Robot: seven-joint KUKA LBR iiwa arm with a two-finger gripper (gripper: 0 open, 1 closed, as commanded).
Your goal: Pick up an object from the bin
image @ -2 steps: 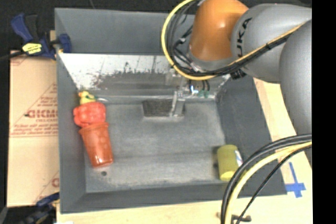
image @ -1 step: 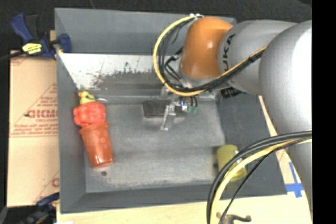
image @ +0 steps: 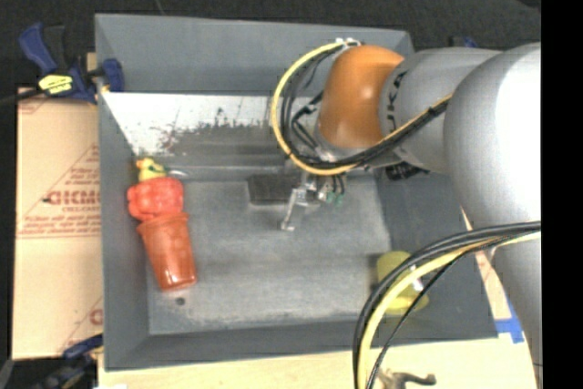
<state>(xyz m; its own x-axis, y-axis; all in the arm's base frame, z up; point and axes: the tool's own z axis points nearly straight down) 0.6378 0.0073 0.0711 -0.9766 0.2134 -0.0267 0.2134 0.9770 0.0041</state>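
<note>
Left of claw [image: 293, 212] (well apart): red-orange bottle [image: 165, 234]

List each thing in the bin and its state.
Red thing: lying flat, left side of bin, untouched.
Yellow thing: near the right wall, partly behind cables.
End effector: low over the middle, apart from both.

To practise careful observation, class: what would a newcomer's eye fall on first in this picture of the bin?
The red-orange toy lying along the left wall of the bin stands out most. Next comes the arm's orange cover, reaching in from the right, with the gripper low over the bin's middle. A yellow thing lies in the near right corner.
</note>
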